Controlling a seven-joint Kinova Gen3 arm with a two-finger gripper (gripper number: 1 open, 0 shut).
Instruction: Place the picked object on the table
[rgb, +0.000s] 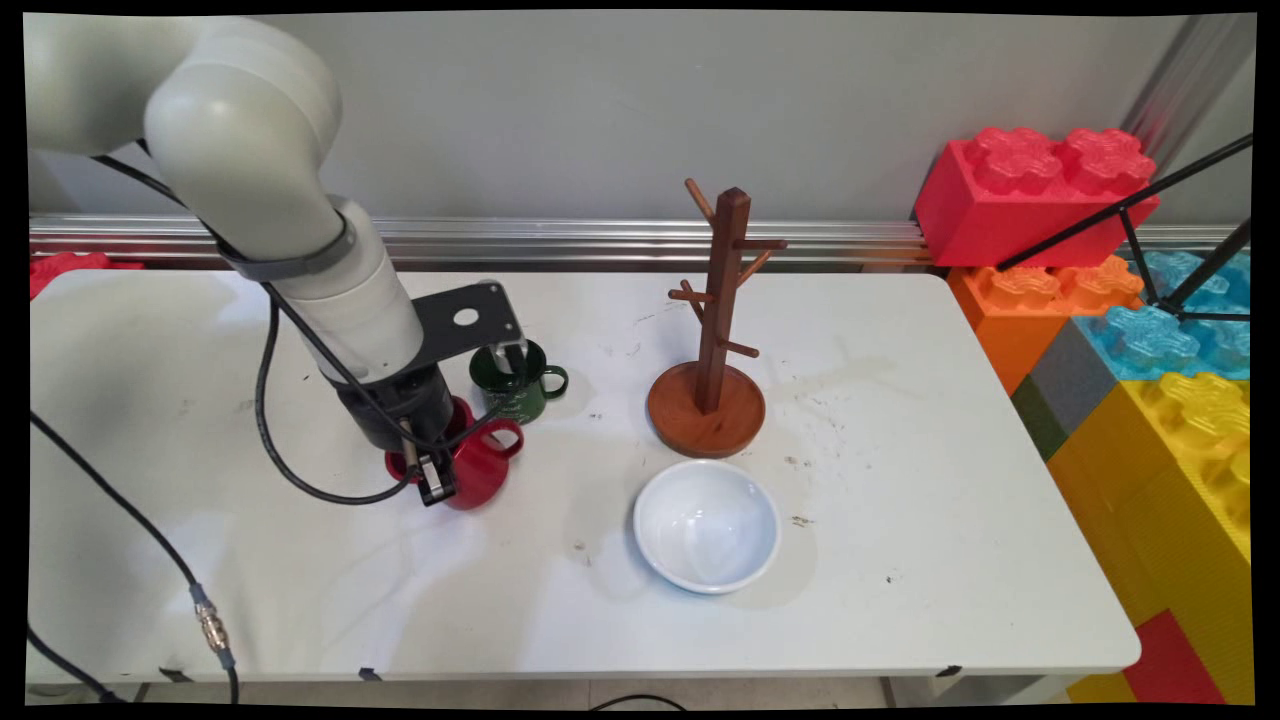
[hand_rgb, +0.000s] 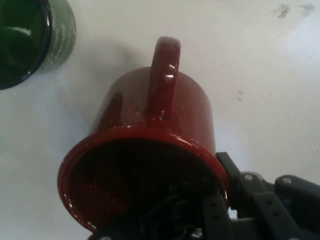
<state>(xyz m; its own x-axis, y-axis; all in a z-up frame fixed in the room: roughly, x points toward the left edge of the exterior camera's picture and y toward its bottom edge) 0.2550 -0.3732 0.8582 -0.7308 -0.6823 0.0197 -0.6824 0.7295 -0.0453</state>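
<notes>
Main view: the claw (rgb: 437, 478) is being held low over the bench (rgb: 900, 560), at the left, and the rim of a red mug (rgb: 480, 465) is being pinched by it, one finger inside the mug and one outside, as is being shown in the hand view (hand_rgb: 212, 210). The red mug (hand_rgb: 150, 150) is being kept tilted, its handle pointing away from the claw. A green mug (rgb: 520, 385) is standing just behind it. To the right, a wooden mug tree (rgb: 712, 340) and a white bowl (rgb: 706, 525) are being seen, well apart from the claw.
</notes>
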